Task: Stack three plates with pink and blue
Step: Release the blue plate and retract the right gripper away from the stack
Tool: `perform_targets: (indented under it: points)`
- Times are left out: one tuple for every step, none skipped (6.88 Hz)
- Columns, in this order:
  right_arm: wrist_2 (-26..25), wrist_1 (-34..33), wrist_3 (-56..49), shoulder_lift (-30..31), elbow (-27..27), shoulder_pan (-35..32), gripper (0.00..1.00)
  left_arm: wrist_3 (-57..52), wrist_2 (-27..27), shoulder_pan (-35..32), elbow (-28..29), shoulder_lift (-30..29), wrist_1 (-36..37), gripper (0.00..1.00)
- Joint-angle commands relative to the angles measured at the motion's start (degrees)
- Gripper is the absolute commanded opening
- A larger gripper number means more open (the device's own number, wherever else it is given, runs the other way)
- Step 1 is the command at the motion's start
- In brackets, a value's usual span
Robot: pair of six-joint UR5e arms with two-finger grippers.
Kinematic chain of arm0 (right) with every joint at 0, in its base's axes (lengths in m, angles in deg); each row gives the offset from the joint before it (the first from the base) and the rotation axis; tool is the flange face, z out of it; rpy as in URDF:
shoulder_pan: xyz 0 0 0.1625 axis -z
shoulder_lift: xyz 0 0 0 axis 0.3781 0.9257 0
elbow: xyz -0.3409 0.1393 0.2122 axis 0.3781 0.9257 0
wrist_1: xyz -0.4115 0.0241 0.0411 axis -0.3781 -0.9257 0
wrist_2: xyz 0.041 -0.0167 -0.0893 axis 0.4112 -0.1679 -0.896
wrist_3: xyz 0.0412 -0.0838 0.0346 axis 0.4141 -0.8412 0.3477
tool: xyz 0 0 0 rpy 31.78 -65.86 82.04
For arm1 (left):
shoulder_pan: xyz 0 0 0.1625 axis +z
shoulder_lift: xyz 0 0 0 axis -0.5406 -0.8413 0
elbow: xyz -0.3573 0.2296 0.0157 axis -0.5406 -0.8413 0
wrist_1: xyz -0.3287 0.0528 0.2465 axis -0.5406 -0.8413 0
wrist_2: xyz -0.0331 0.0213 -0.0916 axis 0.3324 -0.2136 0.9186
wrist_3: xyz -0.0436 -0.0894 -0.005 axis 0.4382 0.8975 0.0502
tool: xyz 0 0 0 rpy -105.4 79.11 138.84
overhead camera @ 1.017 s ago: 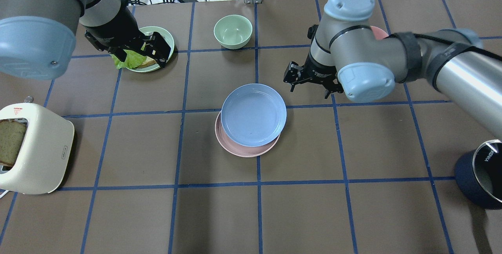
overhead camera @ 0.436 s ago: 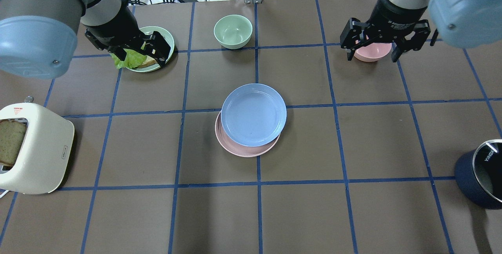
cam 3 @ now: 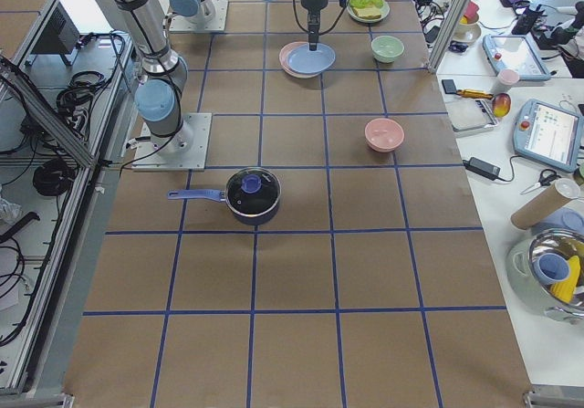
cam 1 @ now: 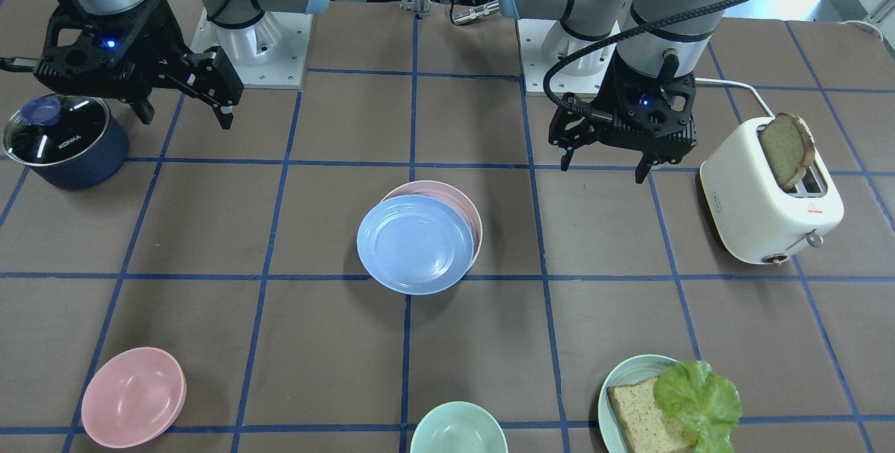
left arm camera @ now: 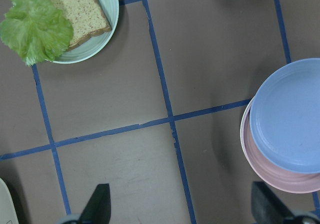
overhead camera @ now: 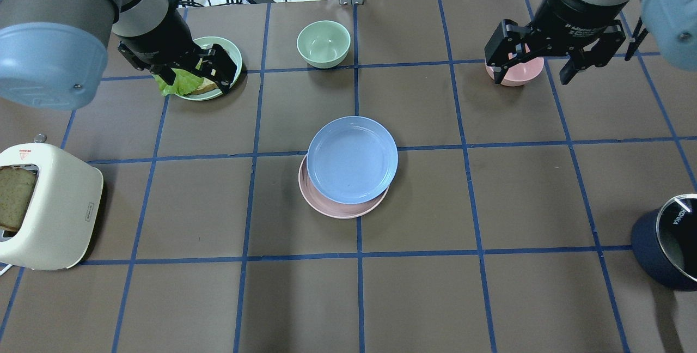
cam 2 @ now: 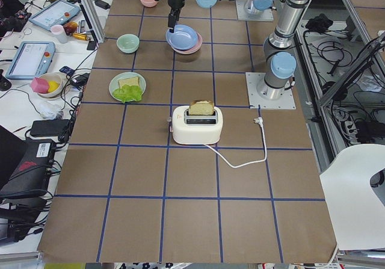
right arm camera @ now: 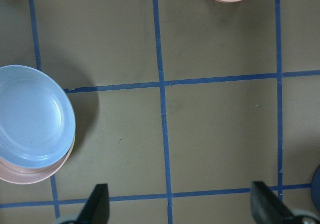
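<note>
A light blue plate (overhead camera: 352, 159) lies on a pale pink plate (overhead camera: 332, 208) at the table's centre, shifted a little off it; both also show in the front view, blue plate (cam 1: 414, 243) on pink plate (cam 1: 470, 212). No cream-white plate is in view. My left gripper (overhead camera: 196, 76) is open and empty, hanging high over bare table, left of the stack. My right gripper (overhead camera: 531, 67) is open and empty high over bare table, right of the stack. The left wrist view shows the stack (left arm camera: 290, 116) at its right edge, the right wrist view (right arm camera: 30, 116) at its left edge.
A mint plate (overhead camera: 218, 41) with bread and lettuce stands back left, a mint bowl (overhead camera: 323, 43) back centre, a pink bowl (overhead camera: 517, 75) back right. A cream toaster (overhead camera: 49, 206) with bread stands at the left edge, a navy lidded pot (overhead camera: 664, 249) at the right edge.
My right gripper has swung away from beside the blue plate, up and to the right, high over bare table. The left arm and the plates have not moved.
</note>
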Motion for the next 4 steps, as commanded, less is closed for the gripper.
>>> perform_targets:
  points:
    - [0.8,-0.1,-0.4,0.2,-0.2,0.1,1.0,0.0,0.4,1.0,0.0,0.4,0.0,1.0]
    - [0.7,-0.1,-0.3,0.5,-0.1,-0.2,1.0,0.2,0.4,1.0,-0.5,0.5,0.1,1.0]
    - [0.7,-0.2,-0.5,0.6,-0.3,-0.1,1.0,0.0,0.4,1.0,-0.5,0.5,0.1,1.0]
    - [0.7,-0.2,-0.3,0.6,-0.3,-0.2,1.0,0.0,0.4,1.0,-0.5,0.5,0.1,1.0]
